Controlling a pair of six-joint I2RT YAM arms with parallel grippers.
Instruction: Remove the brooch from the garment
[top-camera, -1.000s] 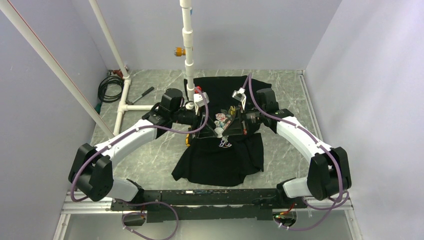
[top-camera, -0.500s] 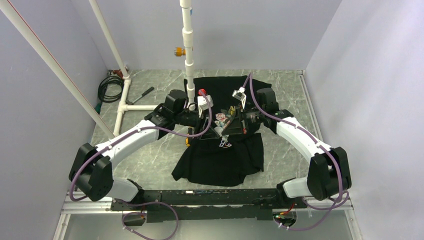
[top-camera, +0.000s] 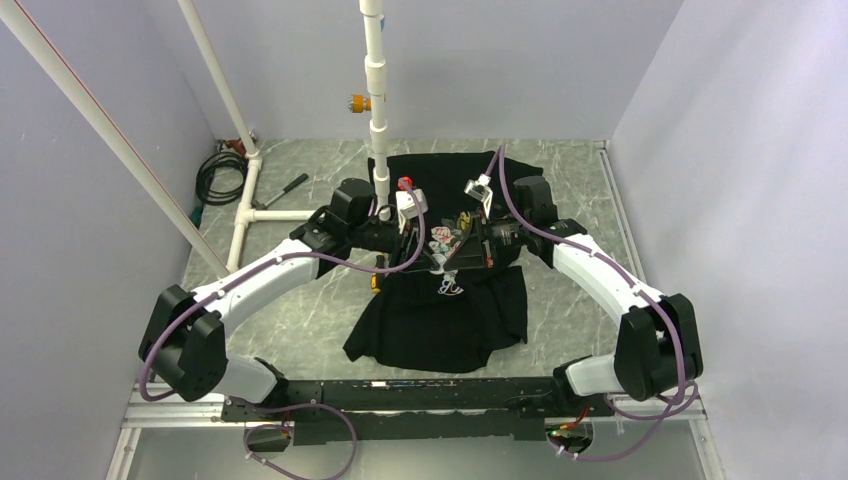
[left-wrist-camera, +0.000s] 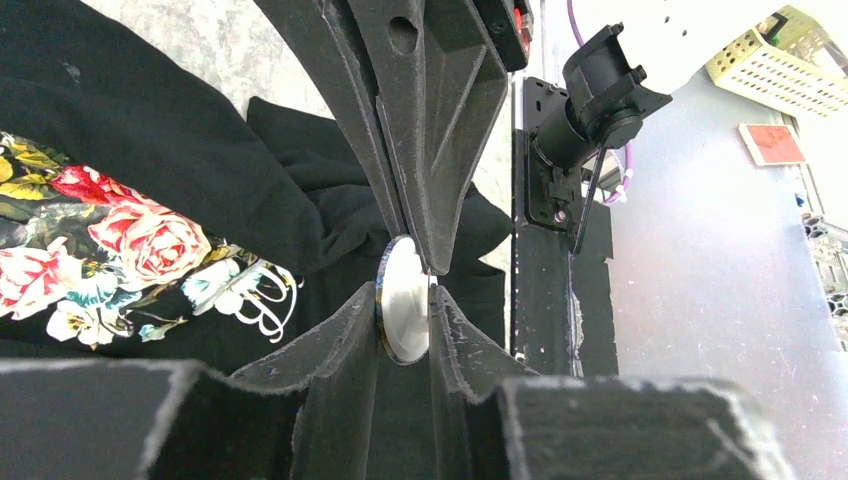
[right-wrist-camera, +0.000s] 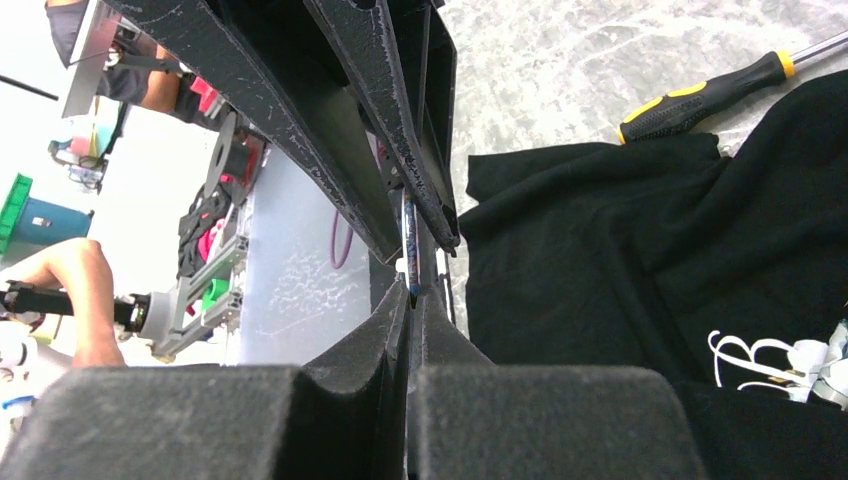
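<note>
Brooch (left-wrist-camera: 403, 318), a silver disc, was pinched by your left gripper (left-wrist-camera: 403, 296) and right gripper (right-wrist-camera: 412, 290) over the garment (left-wrist-camera: 150, 150); it looked freed, only setting aside remained.

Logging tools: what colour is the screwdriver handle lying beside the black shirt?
Black-and-yellow screwdriver handle; clearest in right wrist view.

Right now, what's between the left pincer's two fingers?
The brooch, showing as a round silvery disc turned nearly edge-on, is clamped in the left pincer. The left wrist view shows this. The right pincer meets the disc's top edge.
</note>
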